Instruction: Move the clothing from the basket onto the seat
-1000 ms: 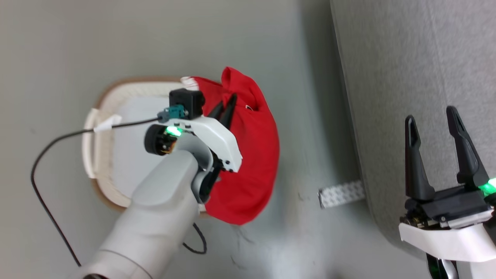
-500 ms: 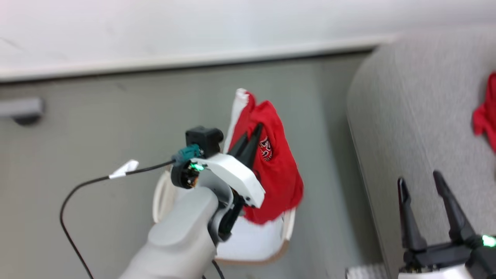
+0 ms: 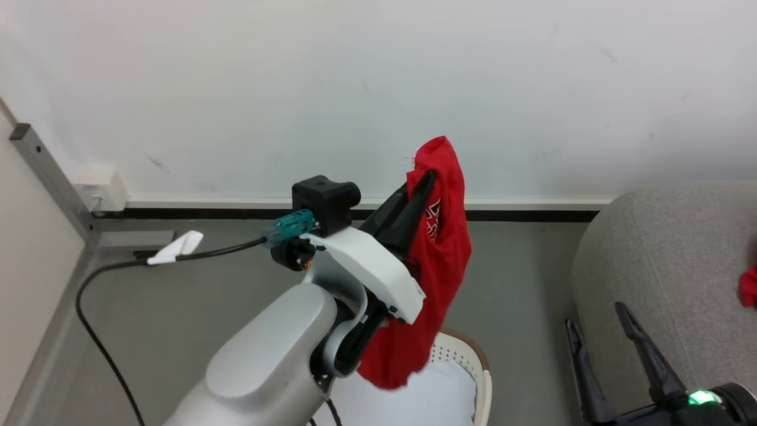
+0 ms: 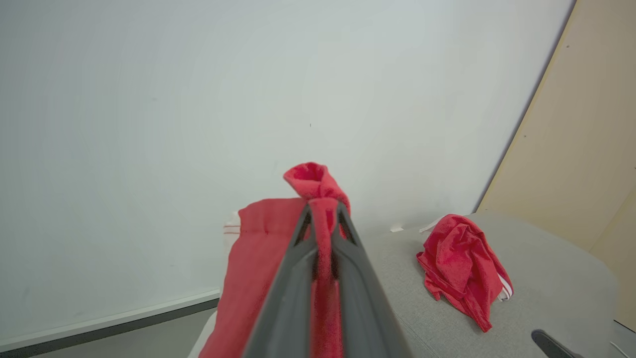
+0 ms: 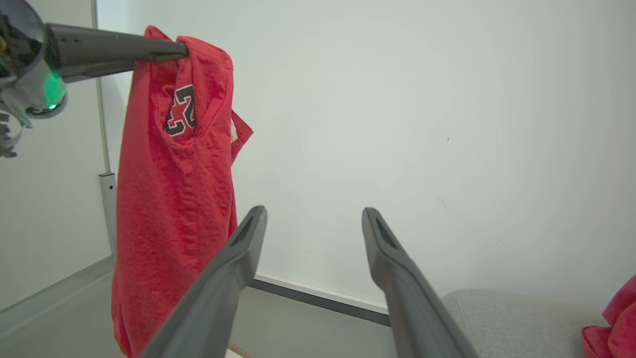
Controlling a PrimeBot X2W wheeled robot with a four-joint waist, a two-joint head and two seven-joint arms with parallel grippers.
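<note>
Two red garments can be counted, the hanging garment (image 3: 443, 254) and the crumpled garment (image 4: 462, 268), together with one basket (image 3: 458, 354) and one sofa (image 3: 644, 260). There are two tools, the left tool (image 3: 427, 177) and the right tool (image 5: 314, 213), each with two long dark fingers. One pale pad (image 3: 432, 396) lies in the basket, and one black cable (image 3: 80, 307) carries one white tag (image 3: 175, 247).

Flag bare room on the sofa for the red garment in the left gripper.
Bare: the seat strip between the held garment in the left gripper and the crumpled garment lying there; also the stretch beyond that one, toward the beige panel. Crowded: the crumpled garment's own spot, and the seat's near end by the open right gripper.
</note>
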